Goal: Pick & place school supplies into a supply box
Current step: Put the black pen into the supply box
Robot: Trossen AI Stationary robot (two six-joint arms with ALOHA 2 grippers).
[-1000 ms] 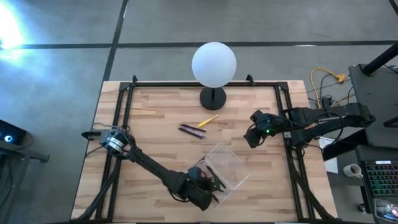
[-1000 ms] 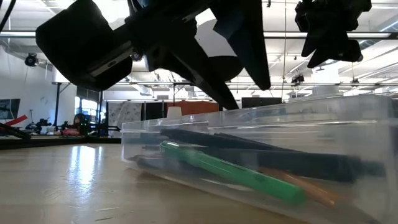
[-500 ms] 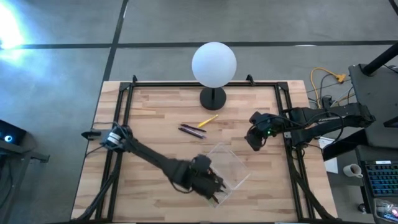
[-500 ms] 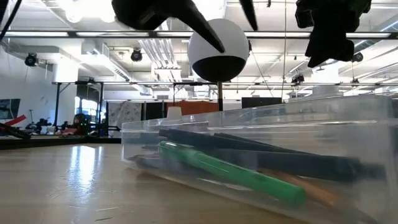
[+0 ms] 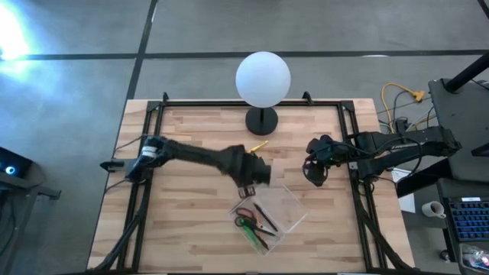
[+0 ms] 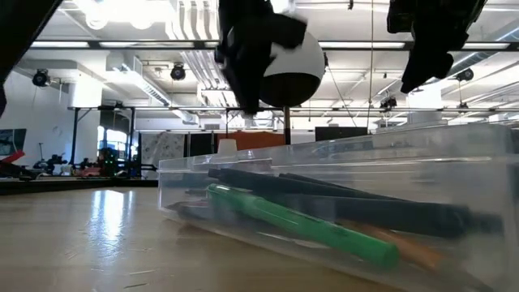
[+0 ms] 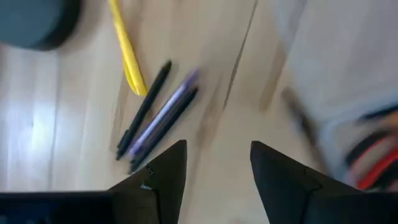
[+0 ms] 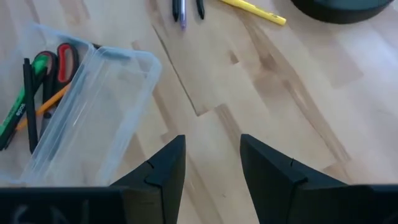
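Note:
The clear supply box (image 5: 284, 203) lies on the wooden table toward its near side. It holds red-handled scissors (image 5: 244, 215), a green marker (image 5: 253, 231) and dark pens. A yellow pencil (image 7: 127, 55) and a few dark pens (image 7: 157, 117) lie flat on the table beyond the box. My left gripper (image 5: 260, 174) hovers open above the table between those pens and the box; in the left wrist view its fingers (image 7: 163, 174) frame bare wood. My right gripper (image 5: 315, 173) hangs open to the right of the box, above bare wood (image 8: 211, 168).
A white globe lamp (image 5: 263, 78) on a black base (image 5: 261, 120) stands at the table's far edge, just beyond the pencil. Bare wood lies to the left of the box and along the near edge. Black rails run along the table's sides.
My left gripper has left the box's near end, risen and swung toward the far edge, rolling as it went; it now hangs over the loose pens. The scissors and marker in the box show again. My right gripper has rolled a little in place.

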